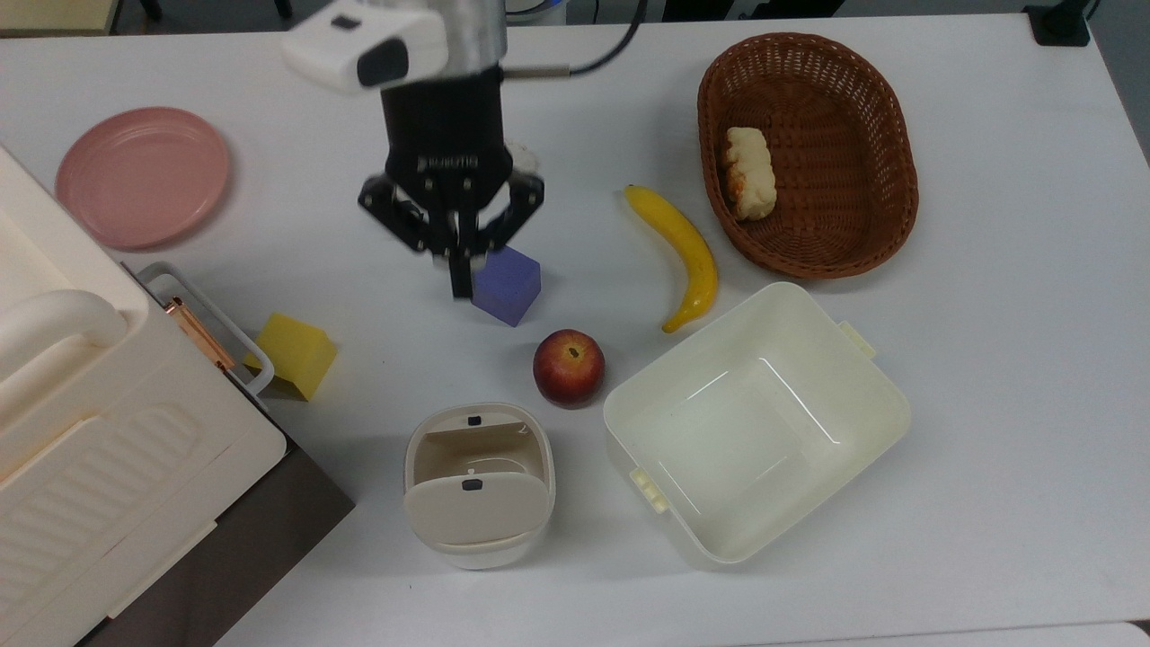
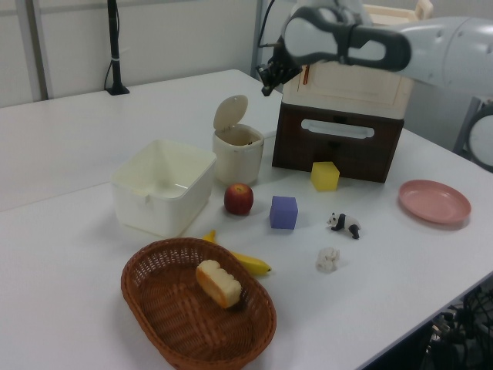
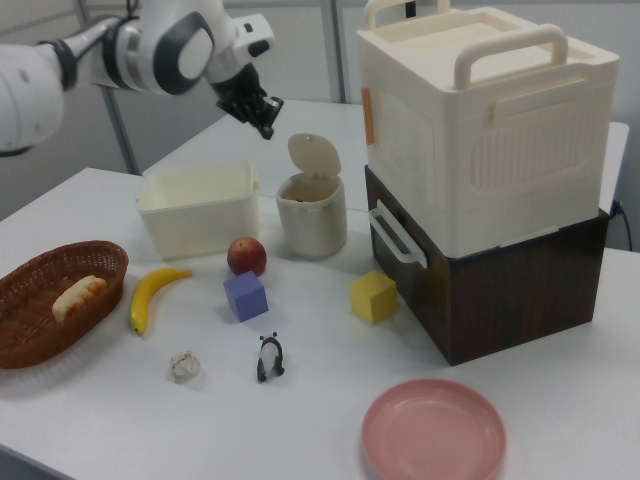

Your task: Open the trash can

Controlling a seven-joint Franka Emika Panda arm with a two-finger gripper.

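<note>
My jaws (image 1: 460, 274) are pressed together on nothing, high above the surface (image 1: 988, 359). The trash can (image 1: 478, 485) stands below me toward the top view's bottom, beside the apple (image 1: 569, 367), its lid (image 2: 229, 114) tipped upright; I judge it open.

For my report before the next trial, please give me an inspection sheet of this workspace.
Surface: white table, no spills seen.
Job's things: trash can beside the apple; lid stands up, inside visible.
Clutter: purple cube, yellow block, banana, basket holding bread, cream tub, pink plate, panda figure, cream box on a dark base.
Grippers: pincer raised above the table, shut, holding nothing.
Cables: arm cable.
Surroundings: dark pole on the table's far edge in the left view.
</note>
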